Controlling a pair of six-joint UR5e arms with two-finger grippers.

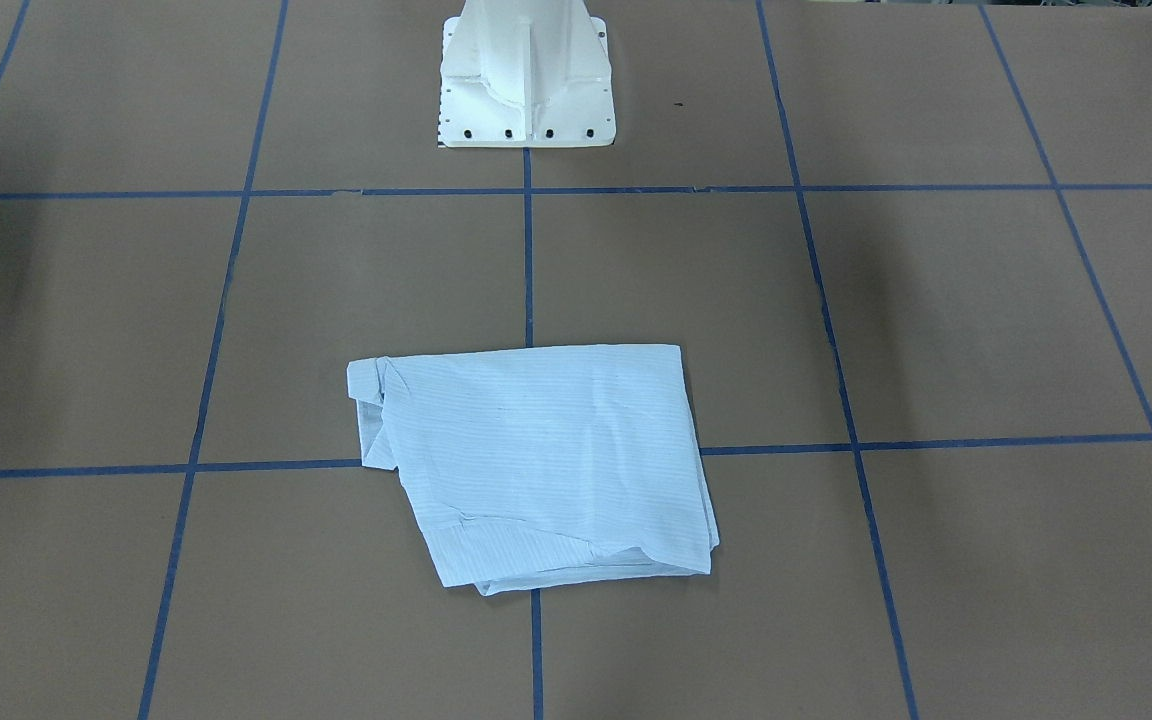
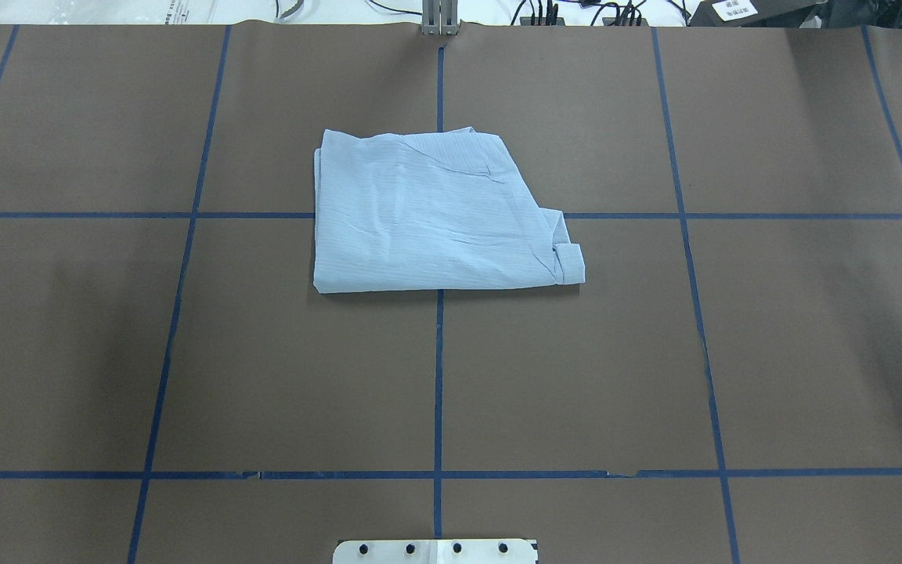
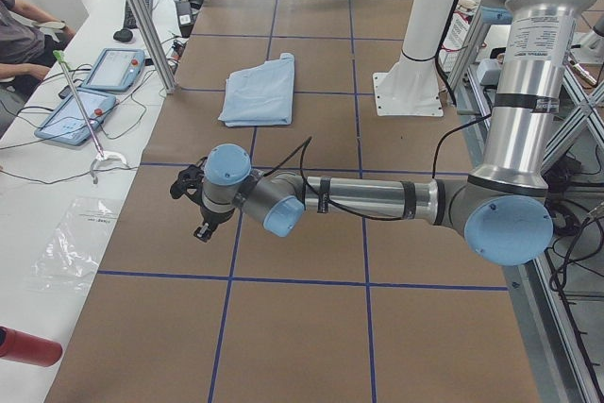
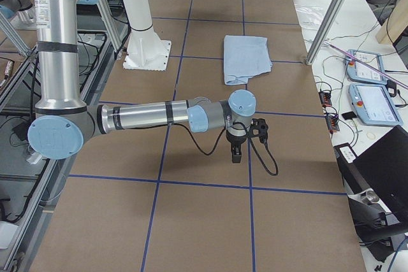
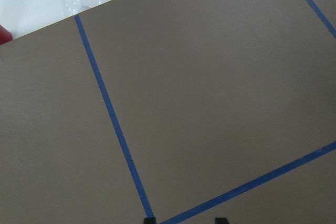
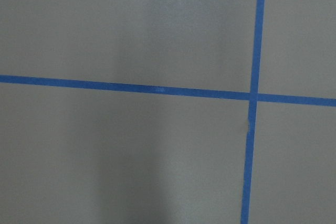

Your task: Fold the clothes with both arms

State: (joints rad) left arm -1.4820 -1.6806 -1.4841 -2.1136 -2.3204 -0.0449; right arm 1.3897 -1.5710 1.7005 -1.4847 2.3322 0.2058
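Note:
The clothes are one pale-blue striped shirt (image 2: 431, 215), folded into a flat packet on the brown table's middle (image 1: 546, 460), with a cuff showing at one corner. Neither arm reaches it. My left arm stretches low over the table's left end, far from the shirt (image 3: 260, 90); its gripper (image 5: 185, 220) points down, open, with two fingertips apart over bare paper and blue tape. The right arm stretches over the table's opposite end, its gripper (image 4: 236, 155) pointing down. That one is wide open. The right wrist view shows only paper and tape.
The white pedestal base (image 1: 526, 90) stands behind the shirt. A side bench holds two teach pendants (image 3: 113, 68), a plastic bag (image 3: 75, 243) and a red bottle (image 3: 28, 346). A person's arm (image 3: 28, 40) rests there. Aluminium posts (image 3: 142, 21) rise at the table edge.

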